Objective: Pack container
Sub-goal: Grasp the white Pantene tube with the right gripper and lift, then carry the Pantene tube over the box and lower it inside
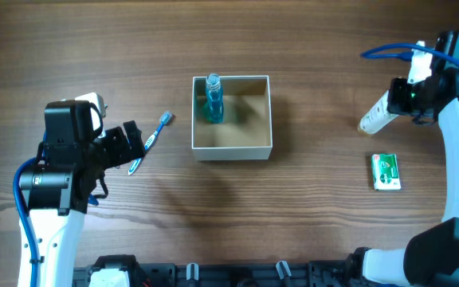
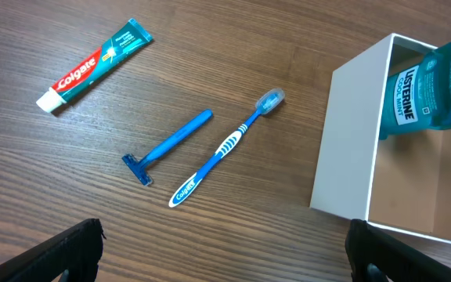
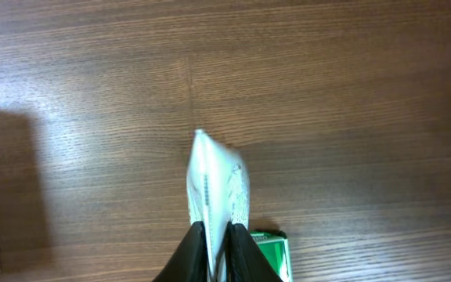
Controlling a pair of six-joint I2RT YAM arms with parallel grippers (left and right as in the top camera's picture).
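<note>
The right tool (image 1: 395, 100), clamped on a white tube (image 1: 373, 118) slanting toward eight o'clock, has the container (image 1: 271, 119) well apart at nine o'clock.

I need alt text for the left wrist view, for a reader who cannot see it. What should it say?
The white container, holding a Listerine bottle, stands at the picture's right on a wooden table. Left of it, a blue toothbrush and a blue razor lie side by side, with a Colgate toothpaste tube at upper left.

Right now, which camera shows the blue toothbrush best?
Left wrist: the blue toothbrush lies whole and close, bristles and striped handle clear. Overhead shows it small; right wrist misses it.
</note>
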